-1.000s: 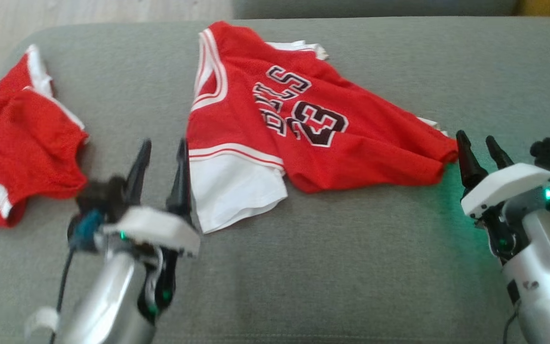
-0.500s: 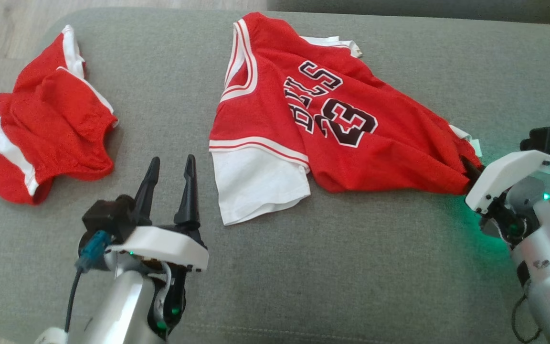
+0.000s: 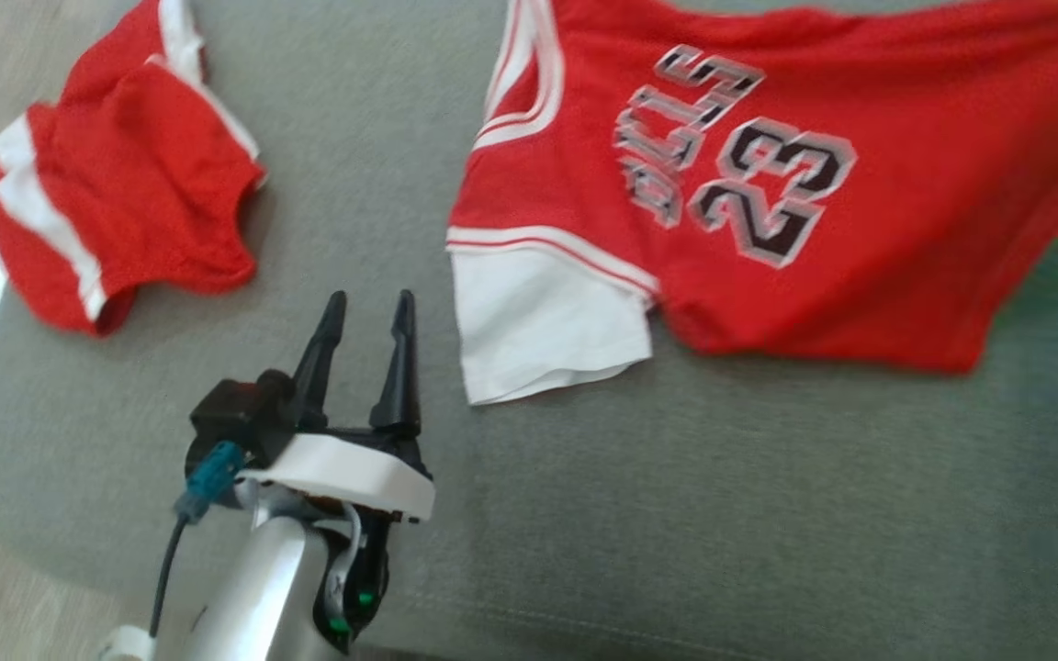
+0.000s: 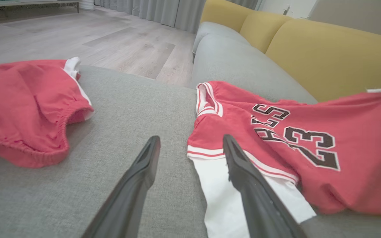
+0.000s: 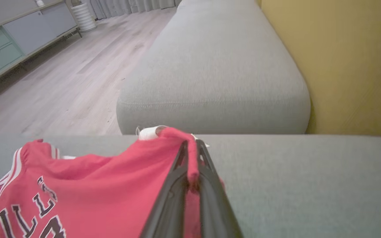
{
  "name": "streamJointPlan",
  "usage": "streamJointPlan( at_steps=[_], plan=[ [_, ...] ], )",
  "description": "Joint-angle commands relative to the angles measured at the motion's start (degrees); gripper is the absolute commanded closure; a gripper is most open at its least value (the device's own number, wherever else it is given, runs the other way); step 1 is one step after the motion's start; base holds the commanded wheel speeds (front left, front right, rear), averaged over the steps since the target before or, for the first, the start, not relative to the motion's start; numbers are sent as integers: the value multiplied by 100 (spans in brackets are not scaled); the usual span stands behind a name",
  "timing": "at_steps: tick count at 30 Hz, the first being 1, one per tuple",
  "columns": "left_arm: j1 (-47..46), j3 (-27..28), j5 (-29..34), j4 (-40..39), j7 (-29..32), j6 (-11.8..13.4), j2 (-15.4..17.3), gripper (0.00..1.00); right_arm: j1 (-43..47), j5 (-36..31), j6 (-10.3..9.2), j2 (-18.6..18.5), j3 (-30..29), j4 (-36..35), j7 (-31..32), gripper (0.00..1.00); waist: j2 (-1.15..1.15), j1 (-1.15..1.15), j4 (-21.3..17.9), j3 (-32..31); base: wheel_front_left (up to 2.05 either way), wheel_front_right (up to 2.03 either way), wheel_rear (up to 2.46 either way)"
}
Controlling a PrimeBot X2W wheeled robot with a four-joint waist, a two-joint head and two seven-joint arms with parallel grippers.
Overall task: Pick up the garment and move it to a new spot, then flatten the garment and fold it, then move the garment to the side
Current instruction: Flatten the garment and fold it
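Grey sofa seat [image 3: 676,514]: red no. 23 jersey [image 3: 915,266] lies on it, long axis across our front, right end raised. Red shorts [image 3: 152,184] well apart, left. Our right gripper [image 5: 192,145] pinched tight on jersey's right edge. Left gripper [image 3: 370,303] spread wide, empty, just beside white sleeve [image 3: 538,321]; we judge it nearer arm for that end.

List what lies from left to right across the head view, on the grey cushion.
red shorts → left gripper, jaws open → red jersey with the number 23
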Motion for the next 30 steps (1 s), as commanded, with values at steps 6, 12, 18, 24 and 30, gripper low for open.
streamJointPlan(
  at_steps=[6, 12, 18, 24, 30],
  plan=[
    [-300, -38, -236, -365, -44, 185, 11, 0, -592, -569, 39, -468, 281, 216, -545, 100, 0, 0, 529, 476, 0, 0, 0],
    [-344, -74, -271, -390, -45, 278, 10, 0, -708, -951, 39, -366, 252, 612, -1878, 58, 0, 0, 542, 441, 0, 0, 0],
    [-327, -26, -235, -317, -45, 276, 10, 0, -521, -952, 39, 73, 225, 1486, -1882, 0, 0, 0, 324, 203, 0, 0, 0],
    [-215, 84, -208, -158, -45, 208, 10, 0, -148, -517, 39, 436, 353, 1464, -1902, 0, 0, 0, 22, -255, 0, 0, 0],
    [-41, 163, -183, -50, -45, 147, 10, 0, 837, 373, 39, 610, 847, 629, -1096, 0, 0, 0, -181, -646, 0, 0, 0]
  ],
)
